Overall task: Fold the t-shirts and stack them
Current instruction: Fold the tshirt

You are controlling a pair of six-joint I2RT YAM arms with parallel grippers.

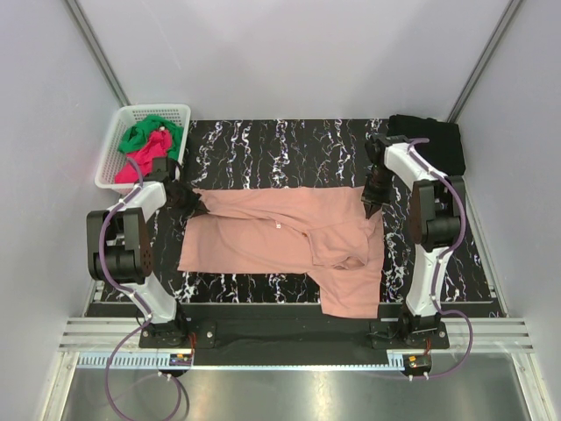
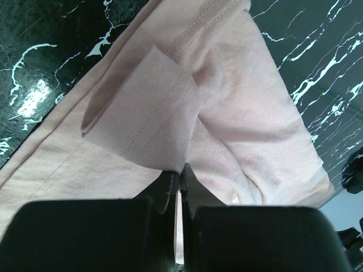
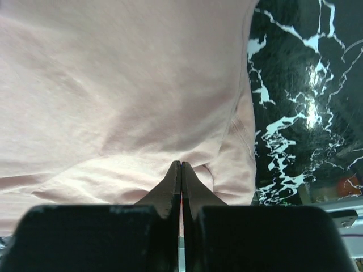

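Fingers [image 2: 163, 192] on the left arm are clamped tight on the salmon-pink t-shirt [image 1: 263, 239], pads pressed together with only cloth between them: the left gripper [image 1: 196, 207] has a doubled fold of hem at the garment's far left corner, and the right gripper [image 1: 369, 202] is shut and empty just over the fabric near its far right corner. Nearest the arm bases, a flap of the shirt hangs off the near edge of the black marble-patterned table [image 1: 289, 145] on the right side. Beyond it, the body of the shirt lies rumpled across the middle of the table, a diagonal crease running through it. At the far left corner a white basket [image 1: 154, 109] holds a green tee [image 1: 149, 133] and a magenta-red tee [image 1: 138, 167] bundled together. At the far right a black t-shirt [image 1: 429, 140] lies folded, well apart from the pink one. The cloth looks light and entirely limp, so it will likely sag and drag from the left gripper's hold rather than keep any shape, and a thin single layer could slide out of a pinch. Stitched hems and shoulder seams, where the fabric is doubled, appear the surest places to grip, with both corners moved together to keep the panel flat.
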